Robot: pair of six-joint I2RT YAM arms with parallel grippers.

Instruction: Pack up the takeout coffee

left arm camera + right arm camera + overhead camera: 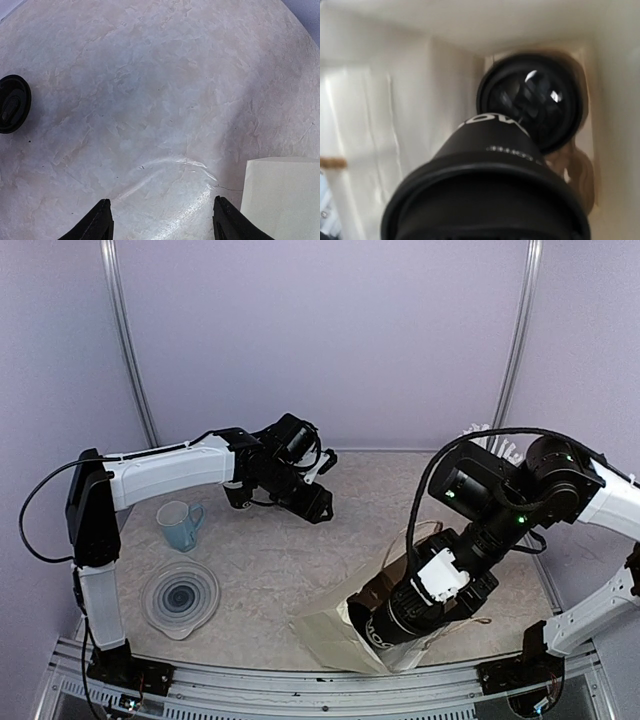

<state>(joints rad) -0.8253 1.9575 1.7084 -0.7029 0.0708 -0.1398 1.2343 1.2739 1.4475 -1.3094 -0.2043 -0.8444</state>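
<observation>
Right gripper [393, 617] is gripping a black lidded cup [487, 185] and holding it tilted, partway into the white paper bag [325, 635], which is standing near the table's front edge. A second lidded cup [530, 102] is sitting deeper in the bag in the brown carrier tray [577, 167]. Left gripper [162, 222] is hovering with fingers well apart and empty over the table [150, 100], with a black lid [12, 103] off to one side.
</observation>
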